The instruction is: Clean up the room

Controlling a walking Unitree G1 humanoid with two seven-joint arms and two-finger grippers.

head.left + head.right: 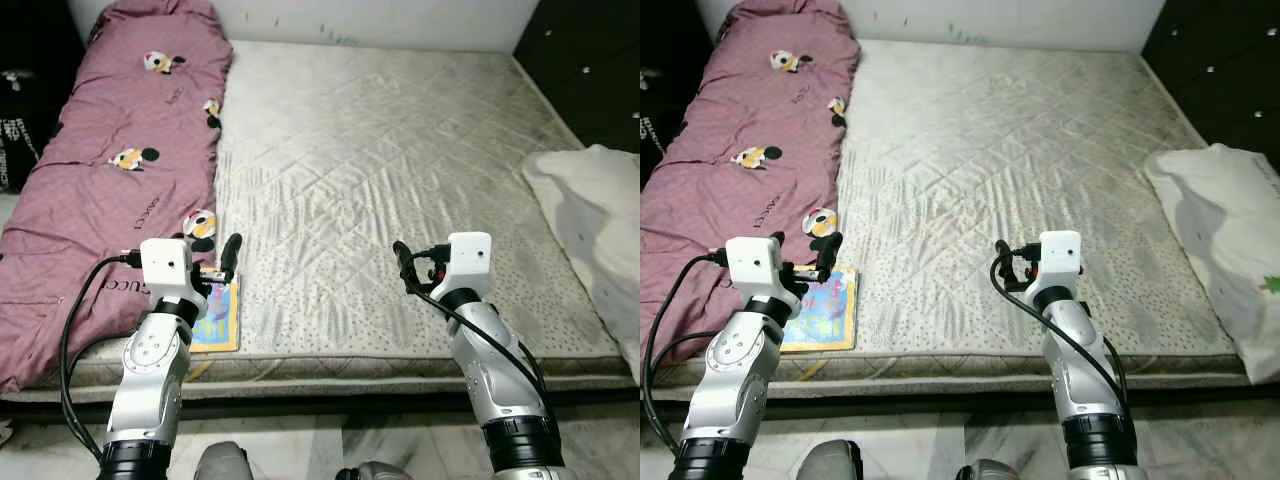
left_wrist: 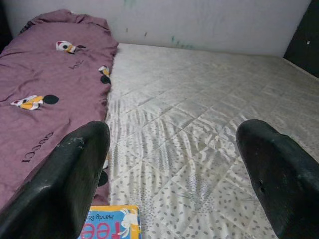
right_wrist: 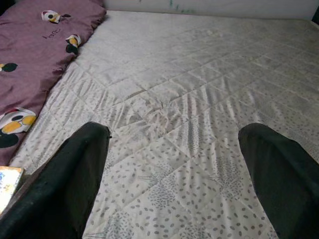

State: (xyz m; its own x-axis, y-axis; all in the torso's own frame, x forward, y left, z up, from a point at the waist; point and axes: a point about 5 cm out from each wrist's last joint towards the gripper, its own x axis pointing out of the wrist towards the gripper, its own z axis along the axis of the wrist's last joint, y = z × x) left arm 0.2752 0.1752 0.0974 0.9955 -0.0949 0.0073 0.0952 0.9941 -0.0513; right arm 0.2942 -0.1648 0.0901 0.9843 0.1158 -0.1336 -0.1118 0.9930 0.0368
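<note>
dark cabinet (image 1: pixel 590 60), white wall (image 1: pixel 380 20)

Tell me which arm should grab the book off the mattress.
Left. The left claw hangs open high above the book at the mattress edge; the right claw, also open, is farther away over bare mattress.

The purple cartoon-print fabric blanket (image 1: pixel 120 170) carries "GUCCI" printed several times in dark letters, tilted but readable to the head camera. On the colourful children's book (image 2: pixel 110 230), at six o'clock in the left wrist view, partial inverted lettering reads roughly "Mandy S" and large red "ee".
</note>
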